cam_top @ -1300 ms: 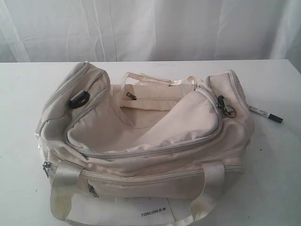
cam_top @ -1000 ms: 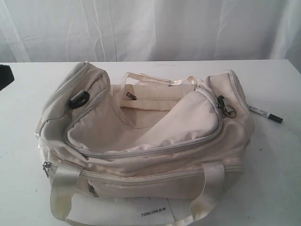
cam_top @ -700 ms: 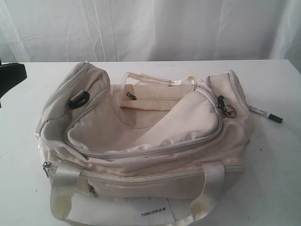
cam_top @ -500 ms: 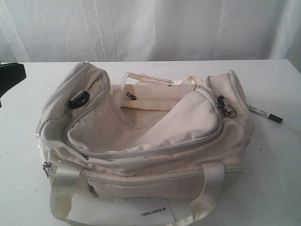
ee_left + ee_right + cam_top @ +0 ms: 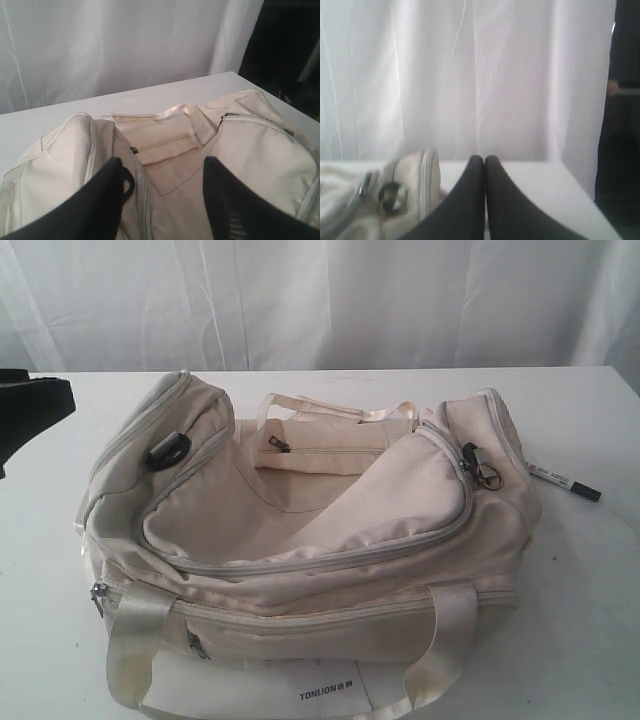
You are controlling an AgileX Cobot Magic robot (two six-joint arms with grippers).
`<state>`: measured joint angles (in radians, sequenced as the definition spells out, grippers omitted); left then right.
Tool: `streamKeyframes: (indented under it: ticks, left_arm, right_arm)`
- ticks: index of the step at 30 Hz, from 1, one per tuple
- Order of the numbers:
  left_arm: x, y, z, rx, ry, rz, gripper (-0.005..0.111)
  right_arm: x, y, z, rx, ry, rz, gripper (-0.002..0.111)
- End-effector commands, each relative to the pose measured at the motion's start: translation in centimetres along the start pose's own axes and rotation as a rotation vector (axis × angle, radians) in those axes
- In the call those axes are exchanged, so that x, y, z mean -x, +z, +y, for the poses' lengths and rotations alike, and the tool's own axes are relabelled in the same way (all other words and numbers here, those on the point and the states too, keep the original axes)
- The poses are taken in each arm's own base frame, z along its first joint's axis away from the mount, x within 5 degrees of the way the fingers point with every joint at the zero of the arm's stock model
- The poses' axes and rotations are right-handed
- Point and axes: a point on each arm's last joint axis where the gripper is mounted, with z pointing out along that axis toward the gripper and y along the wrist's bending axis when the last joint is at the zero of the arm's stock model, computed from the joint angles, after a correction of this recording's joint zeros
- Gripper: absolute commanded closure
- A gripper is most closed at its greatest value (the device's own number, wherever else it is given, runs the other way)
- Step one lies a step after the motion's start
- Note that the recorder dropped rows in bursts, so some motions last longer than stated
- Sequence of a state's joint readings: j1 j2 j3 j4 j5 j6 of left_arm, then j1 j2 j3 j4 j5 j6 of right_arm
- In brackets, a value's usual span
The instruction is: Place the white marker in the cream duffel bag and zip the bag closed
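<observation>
White table (image 5: 600, 620): cream duffel bag (image 5: 300, 540) mid, white marker (image 5: 565, 481) just beside its R end, poss. printed card (image 5: 300, 695) at front.

Cream duffel bag (image 5: 330, 520), grey zips (image 5: 330, 562), glossy off-white handles (image 5: 135, 630); white marker (image 5: 560, 480), black cap (image 5: 586, 491); white worktop (image 5: 600, 620); black fingers (image 5: 100, 210); plain white curtain (image 5: 350, 300).

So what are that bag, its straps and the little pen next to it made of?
The bag looks like soft matte cloth, maybe canvas or nylon: it sags and creases. Its straps seem a shinier webbing, likely synthetic, catching the light. The pen looks like hard plastic, white with a black cap, though too small to be sure.
</observation>
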<state>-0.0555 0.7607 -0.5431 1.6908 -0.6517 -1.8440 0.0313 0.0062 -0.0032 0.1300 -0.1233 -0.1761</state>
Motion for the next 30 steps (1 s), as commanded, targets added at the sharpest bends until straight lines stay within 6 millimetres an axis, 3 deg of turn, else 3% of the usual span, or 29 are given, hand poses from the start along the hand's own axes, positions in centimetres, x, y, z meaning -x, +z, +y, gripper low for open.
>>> streamKeyframes:
  ticks: [1,3,6,9,11,14,21,25,28,30]
  left_arm:
    - [0.3,-0.1,-0.3,-0.025,-0.002,-0.010,0.056]
    - [0.3,-0.1,-0.3,-0.027,-0.002,-0.010,0.056]
    - [0.3,-0.1,-0.3,-0.029,-0.002,-0.010,0.056]
    - [0.3,-0.1,-0.4,-0.042,-0.013,-0.008,0.056]
    - [0.3,-0.1,-0.6,-0.055,-0.017,-0.007,0.056]
    - [0.3,-0.1,-0.6,-0.059,-0.019,-0.007,0.062]
    - [0.3,-0.1,-0.7,-0.073,-0.022,-0.008,0.093]
    - [0.3,-0.1,-0.8,-0.084,-0.022,-0.006,0.107]
    - [0.2,-0.1,-1.1,-0.112,-0.006,-0.003,0.107]
    - [0.2,-0.2,-1.2,-0.125,0.012,-0.003,0.106]
  right_arm:
    - [2.1,-0.3,-0.4,-0.044,0.010,-0.241,0.108]
    - [2.8,-0.5,-0.5,-0.043,0.114,-0.328,0.108]
    - [3.6,-0.9,-0.7,0.014,0.449,-0.428,0.108]
    - [3.6,-0.9,-0.7,0.082,0.756,-0.428,0.108]
    - [3.6,-0.9,-0.7,0.103,0.850,-0.426,0.108]
    - [3.9,-1.0,-0.7,0.129,0.912,-0.457,0.108]
    - [3.9,-1.0,-0.7,0.157,1.005,-0.460,0.108]
    - [3.9,-0.5,-0.2,0.146,0.998,-0.291,0.108]
    - [5.3,-0.1,0.1,0.105,0.981,-0.125,0.108]
    - [6.6,0.2,0.0,0.069,0.863,-0.033,0.108]
